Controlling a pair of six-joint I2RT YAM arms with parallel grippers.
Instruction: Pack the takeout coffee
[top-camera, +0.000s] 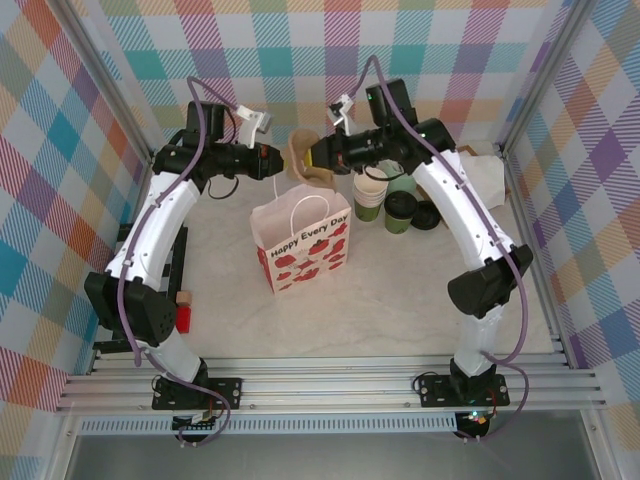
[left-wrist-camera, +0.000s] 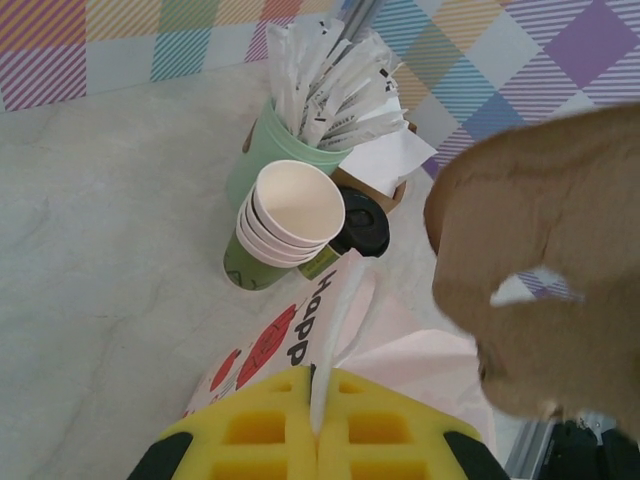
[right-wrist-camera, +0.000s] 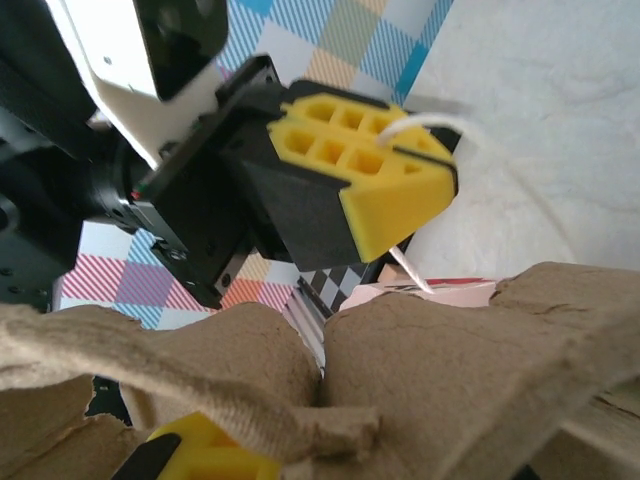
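The takeout coffee (top-camera: 400, 211), a short dark-green cup under a black lid, stands upright on the bench (top-camera: 420, 310) right of centre in the overhead view. It is outside the paper bag (top-camera: 300, 250) and well apart from both jaws. Just beside it on the upper left is a stack of open cups (top-camera: 370, 192), cream inside. A pale mint cup of white wrapped sticks (top-camera: 403, 181) stands just above it, and a loose black lid (top-camera: 429, 216) lies at its right. The white bag, printed with red hearts and "Happy Every Day", stands upright in the middle of the frame with its mouth up. The left gripper (top-camera: 268, 156) sits above the bag's upper left corner. Its yellow jaws are clenched on a white bag handle (left-wrist-camera: 335, 310), which the left wrist view shows running up out of the seam between them. The right gripper (top-camera: 320, 155) is at upper centre, just across from the left one. Its jaws are closed on a brown pulp cup carrier (top-camera: 301, 156), which hangs in the air above the bag's mouth. The right wrist view shows the carrier's rough brown wall across the lower frame, with one yellow finger (right-wrist-camera: 200, 452) under it. At lower left of the overhead frame a small red block (top-camera: 184, 319) lies by the left arm.
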